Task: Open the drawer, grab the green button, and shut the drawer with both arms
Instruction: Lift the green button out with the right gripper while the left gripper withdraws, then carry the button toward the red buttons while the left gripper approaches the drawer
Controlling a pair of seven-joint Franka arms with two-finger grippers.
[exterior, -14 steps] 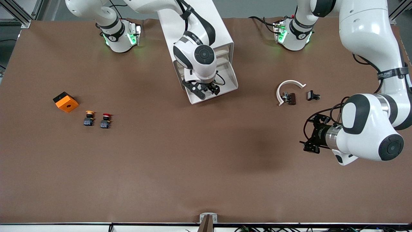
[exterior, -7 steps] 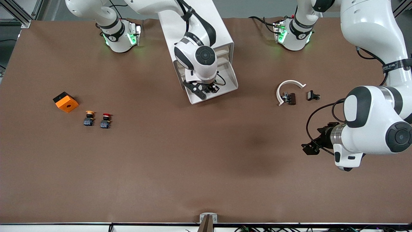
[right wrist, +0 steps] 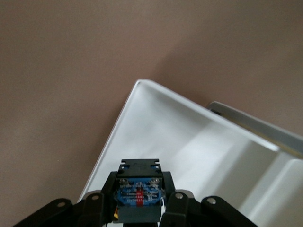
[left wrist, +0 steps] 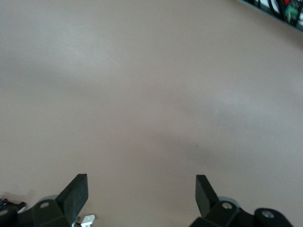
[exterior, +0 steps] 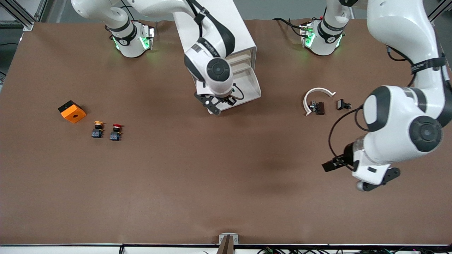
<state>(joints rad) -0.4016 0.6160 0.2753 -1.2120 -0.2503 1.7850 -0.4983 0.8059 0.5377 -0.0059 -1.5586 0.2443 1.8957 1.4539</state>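
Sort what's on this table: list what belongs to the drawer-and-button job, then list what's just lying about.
Job:
drawer, pulled open
button, shut in the right pincer over the drawer
left pincer, open, waiting over bare table

Lying about:
orange block
yellow button
red button
white ring
two small black parts

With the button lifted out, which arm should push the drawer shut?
Probably left: its gripper hangs open and empty over bare table. The right gripper is shut on the button above the open drawer, so it's occupied.
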